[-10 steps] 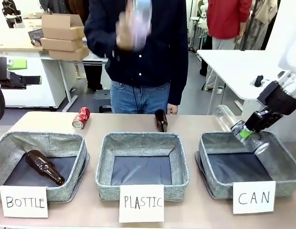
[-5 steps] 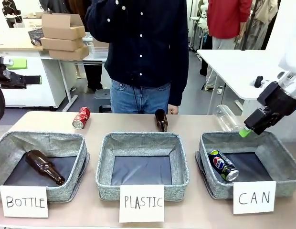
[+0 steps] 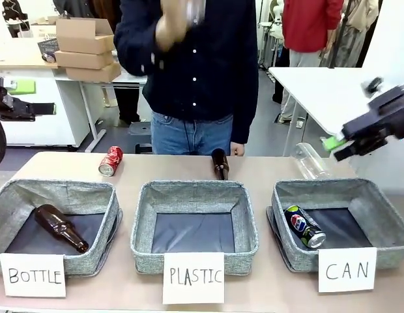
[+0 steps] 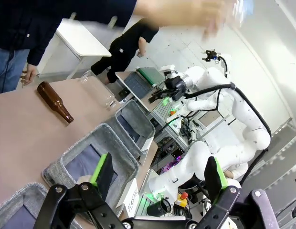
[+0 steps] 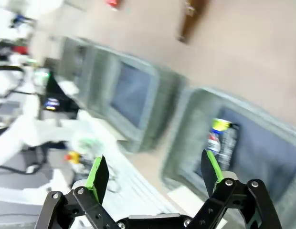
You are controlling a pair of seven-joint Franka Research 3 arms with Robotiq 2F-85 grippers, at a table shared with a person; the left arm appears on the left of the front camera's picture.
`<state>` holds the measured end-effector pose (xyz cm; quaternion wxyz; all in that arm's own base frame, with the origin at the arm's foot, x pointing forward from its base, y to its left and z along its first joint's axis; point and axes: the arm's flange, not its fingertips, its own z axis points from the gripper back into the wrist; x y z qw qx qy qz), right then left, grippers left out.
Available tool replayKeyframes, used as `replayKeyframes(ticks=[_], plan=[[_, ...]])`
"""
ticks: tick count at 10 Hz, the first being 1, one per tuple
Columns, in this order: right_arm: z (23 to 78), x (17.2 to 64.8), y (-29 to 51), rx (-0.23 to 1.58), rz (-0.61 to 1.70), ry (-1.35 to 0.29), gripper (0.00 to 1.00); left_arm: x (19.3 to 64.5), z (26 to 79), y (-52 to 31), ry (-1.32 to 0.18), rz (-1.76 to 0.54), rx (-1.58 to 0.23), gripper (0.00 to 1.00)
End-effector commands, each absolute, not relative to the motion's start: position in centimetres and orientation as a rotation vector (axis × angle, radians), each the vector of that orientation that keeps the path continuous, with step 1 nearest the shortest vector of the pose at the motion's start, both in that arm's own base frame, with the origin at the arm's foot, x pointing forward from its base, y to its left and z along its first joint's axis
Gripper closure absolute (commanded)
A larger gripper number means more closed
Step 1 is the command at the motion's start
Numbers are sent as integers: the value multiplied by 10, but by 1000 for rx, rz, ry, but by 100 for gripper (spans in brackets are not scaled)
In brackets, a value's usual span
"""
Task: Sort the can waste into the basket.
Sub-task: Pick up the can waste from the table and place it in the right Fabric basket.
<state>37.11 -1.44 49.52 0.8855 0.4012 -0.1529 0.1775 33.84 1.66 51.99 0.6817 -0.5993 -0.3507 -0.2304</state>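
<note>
While left gripper (image 4: pixel 157 167) and right gripper (image 5: pixel 153 164) gape empty, blue can (image 3: pixel 305 226) in CAN-lettered basket (image 3: pixel 386 222)

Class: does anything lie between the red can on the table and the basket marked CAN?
Yes. Along the table a brown bottle and the PLASTIC basket lie between the red can and the CAN basket; lifted high, it would likely clear both.

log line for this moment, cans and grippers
blue can: in CAN basket | red can: on table, unsorted | left gripper: open, empty | right gripper: open, empty
</note>
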Motion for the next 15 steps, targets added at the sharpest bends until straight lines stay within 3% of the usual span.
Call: replayKeyframes(ticks=[1,4,5,15], plan=[[504,373,-31,1499,313,-404,0,339,520,15,-812,-532,-1358,0],[507,391,-40,1718,221,-457,0,339,520,15,-812,-532,-1358,0],[525,367,-33,1340,323,-434,0,339,520,15,-812,-532,-1358,0],[525,367,-33,1340,323,-434,0,339,520,15,-812,-532,-1358,0]])
